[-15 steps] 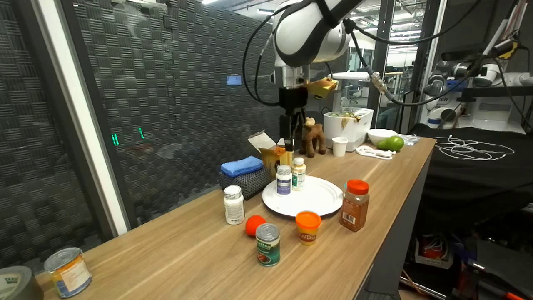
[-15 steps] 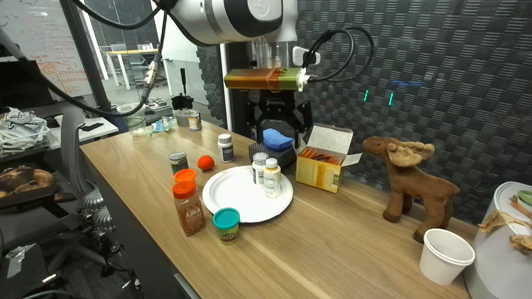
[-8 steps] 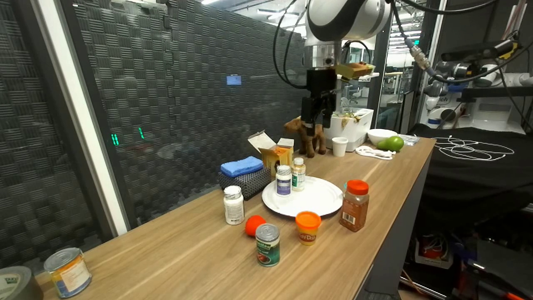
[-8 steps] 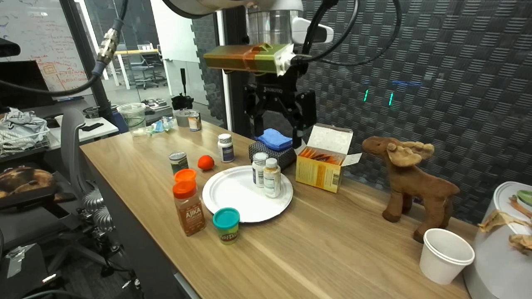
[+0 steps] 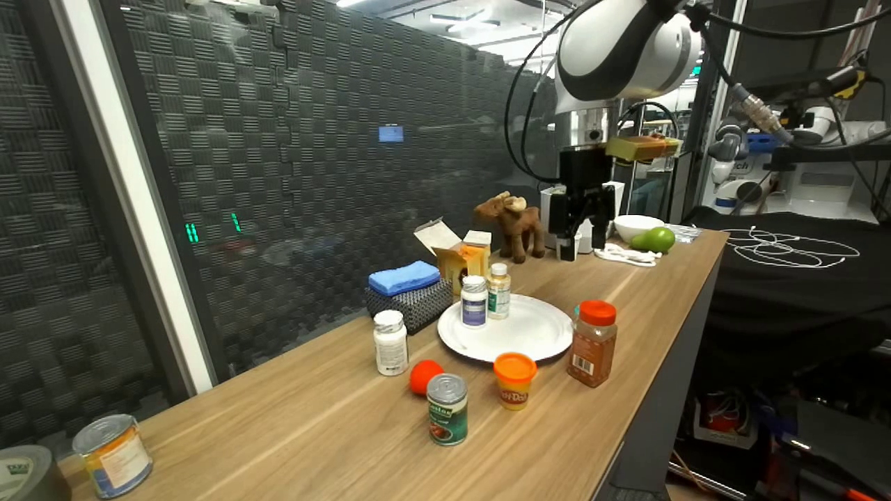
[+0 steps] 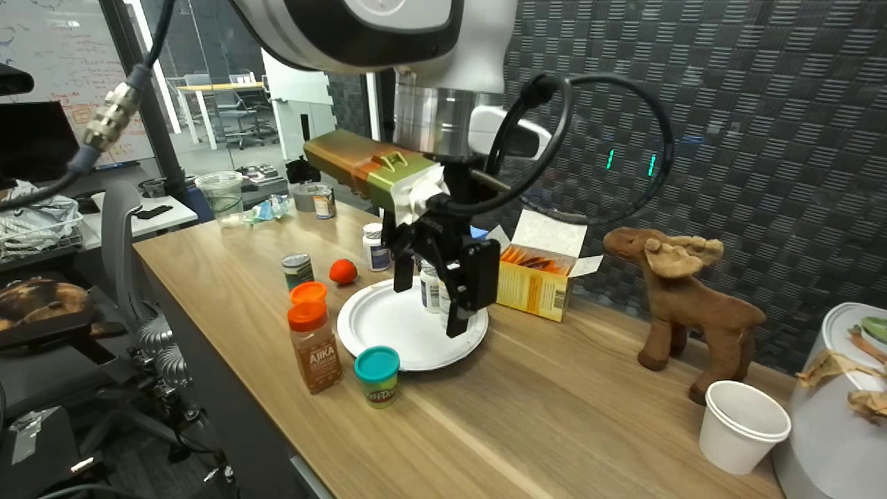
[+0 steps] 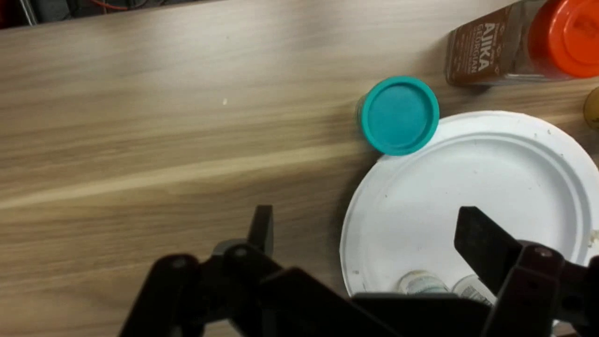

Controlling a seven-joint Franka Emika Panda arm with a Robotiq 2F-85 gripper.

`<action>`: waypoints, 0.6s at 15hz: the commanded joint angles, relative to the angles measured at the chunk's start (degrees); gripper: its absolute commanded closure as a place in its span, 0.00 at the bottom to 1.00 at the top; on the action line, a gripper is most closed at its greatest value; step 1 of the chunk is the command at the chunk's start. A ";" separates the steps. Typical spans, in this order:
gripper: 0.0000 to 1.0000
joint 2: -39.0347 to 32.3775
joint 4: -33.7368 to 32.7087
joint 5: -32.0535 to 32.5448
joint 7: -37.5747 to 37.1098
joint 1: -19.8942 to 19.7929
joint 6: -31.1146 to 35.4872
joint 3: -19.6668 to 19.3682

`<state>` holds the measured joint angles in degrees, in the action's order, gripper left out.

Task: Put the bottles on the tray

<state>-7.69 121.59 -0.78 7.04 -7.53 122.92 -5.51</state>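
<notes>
Claw (image 7: 365, 225) spread wide, gripping nothing. Left of centre in an exterior view, a white bottle (image 5: 391, 348) stands on the desk (image 5: 278, 400); two more bottles (image 5: 474, 306) stand on the plate (image 5: 534, 332). Each probably light, stiff, slick; best held at mid-body.

Broad bare surface (image 6: 554, 409) runs from the plate (image 6: 381, 333) to the paper cups (image 6: 743, 433), out to the open long edge. Toward the wall-side edge, the yellow box (image 6: 530, 291), flaps up, and toy moose (image 6: 693, 312) bar passage. The plate's middle lies open; the purple-labelled bottle (image 5: 474, 304) and green-labelled bottle (image 5: 498, 293) stand near its wall-side rim, while the teal-lidded tub (image 6: 378, 381) and red-lidded jar (image 6: 317, 353) hamper access from the open edge. The red ball (image 5: 424, 377) narrows the room beside the white bottle (image 5: 391, 344).
</notes>
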 commanded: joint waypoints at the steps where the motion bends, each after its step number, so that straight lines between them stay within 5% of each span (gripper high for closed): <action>1: 0.00 0.30 2.23 -2.57 -1.18 0.04 -0.69 -0.07; 9: 0.00 -4.29 2.25 -4.99 -1.07 0.19 -5.07 0.46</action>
<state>-11.05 124.37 -4.28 6.12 -7.52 119.84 -5.44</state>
